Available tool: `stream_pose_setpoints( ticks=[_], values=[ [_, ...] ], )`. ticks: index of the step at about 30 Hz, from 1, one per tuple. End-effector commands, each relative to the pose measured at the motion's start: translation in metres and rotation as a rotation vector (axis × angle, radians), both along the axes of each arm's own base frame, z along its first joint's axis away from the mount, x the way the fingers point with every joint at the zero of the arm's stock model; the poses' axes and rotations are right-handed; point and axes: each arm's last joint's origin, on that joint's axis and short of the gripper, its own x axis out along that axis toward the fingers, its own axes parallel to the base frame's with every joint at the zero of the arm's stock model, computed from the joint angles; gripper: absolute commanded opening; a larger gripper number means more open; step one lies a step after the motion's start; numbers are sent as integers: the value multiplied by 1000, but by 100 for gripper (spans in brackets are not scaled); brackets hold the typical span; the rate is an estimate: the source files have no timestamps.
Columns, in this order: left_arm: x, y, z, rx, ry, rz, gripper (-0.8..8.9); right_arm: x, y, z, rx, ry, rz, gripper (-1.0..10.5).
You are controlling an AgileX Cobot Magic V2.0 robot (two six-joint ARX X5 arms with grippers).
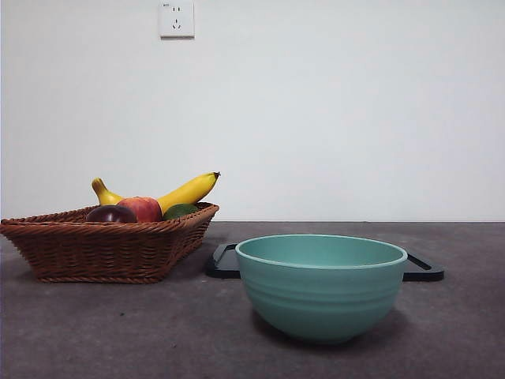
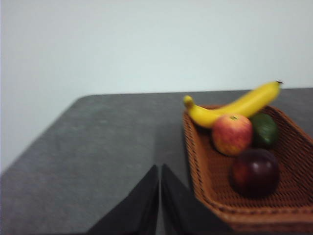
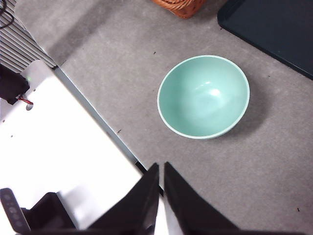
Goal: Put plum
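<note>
The round, glossy, dark purple-maroon plum (image 2: 255,172) sits in the brown woven wicker basket (image 1: 102,249), at its near end in my left wrist view, just beside the red-and-yellow apple (image 2: 232,133), with the curved yellow banana (image 2: 234,105) and a dark green fruit (image 2: 264,129) behind them. My left gripper (image 2: 159,196) hangs over bare grey tabletop (image 2: 98,156) just outside the basket's wall, its two black jaws pressed together with only a thin seam between them, holding nothing. My right gripper (image 3: 161,193) is likewise closed and empty, high above the table near its white edge, looking down on the empty mint-green ceramic bowl (image 3: 204,96). The relation that matters: the plum lies across the basket wall from the left gripper, near it, while the right gripper is well apart from the basket, so I judge the left arm the nearer one for the pick. The plum is round, so no long axis constrains the approach; the jaws must spread first. From the front view the plum (image 1: 110,213) shows only as a dark cap above the rim; neither arm appears there. That view shows the flat black tray (image 1: 422,268) running behind the bowl (image 1: 321,286). The task names no destination; the bowl seems likely, but I cannot confirm it.
</note>
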Motion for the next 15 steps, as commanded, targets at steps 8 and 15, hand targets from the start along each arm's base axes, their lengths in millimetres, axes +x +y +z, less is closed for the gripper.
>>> stream_pose_setpoints(
  ticks=[8,15],
  values=[
    [6,0,-28,-34,73,-16,7,0,1,3,9,-12,11,6],
    [8,0,-39,-39,118,-15,7,0,1,3,9,-12,11,6]
  ],
)
